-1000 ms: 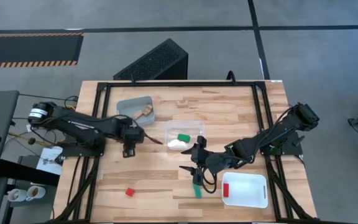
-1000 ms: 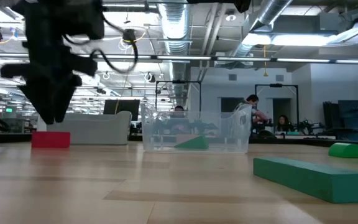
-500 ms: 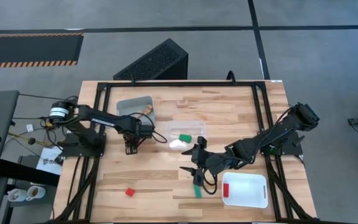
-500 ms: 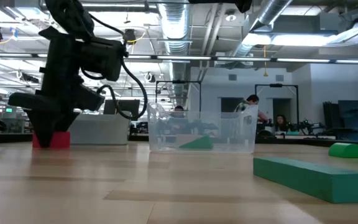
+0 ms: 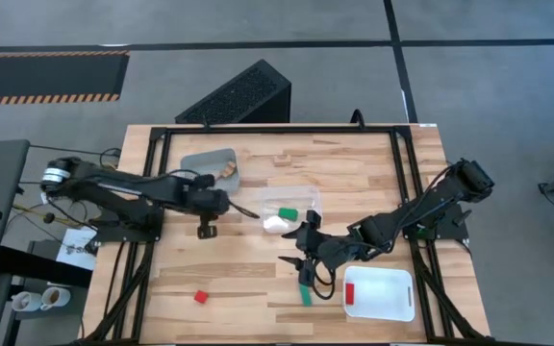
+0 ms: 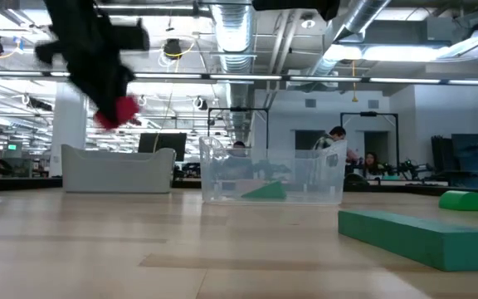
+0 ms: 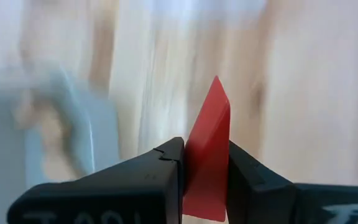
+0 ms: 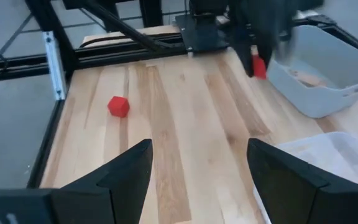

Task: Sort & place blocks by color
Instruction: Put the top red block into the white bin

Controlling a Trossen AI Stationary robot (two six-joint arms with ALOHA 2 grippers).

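Observation:
My left gripper (image 5: 204, 229) is shut on a red block (image 7: 207, 149) and hangs above the table between the grey tray (image 5: 210, 165) and the clear container (image 5: 289, 206). The low view shows that block (image 6: 116, 110) in the air, as does the right wrist view (image 8: 258, 66). My right gripper (image 5: 302, 266) is open, high above the far end of a green bar (image 5: 306, 292) that lies flat on the table. A red cube (image 5: 201, 297) sits on the table near the front edge. A green block (image 5: 286, 212) lies in the clear container. My left gripper pinches the red block between its two fingers (image 7: 166, 168), which sit on two opposite faces. A pointed end of the block (image 7: 216, 87) sticks out beyond the fingertips. The fingers come from above, pointing down. The block is lifted clear of the table and sits tilted.
The grey tray holds pale wood blocks (image 5: 223, 171). A white tray (image 5: 381, 294) at the front right holds a red block (image 5: 350, 294). A pale wood block (image 5: 282, 160) lies near the far edge. A green rounded piece (image 6: 465, 200) rests on the table. People show in the room beyond.
My left gripper went down onto a red block that stood on the table in front of the grey tray, took hold of it, and rose again. The block is now lifted clear and tilted. My right arm has kept still.

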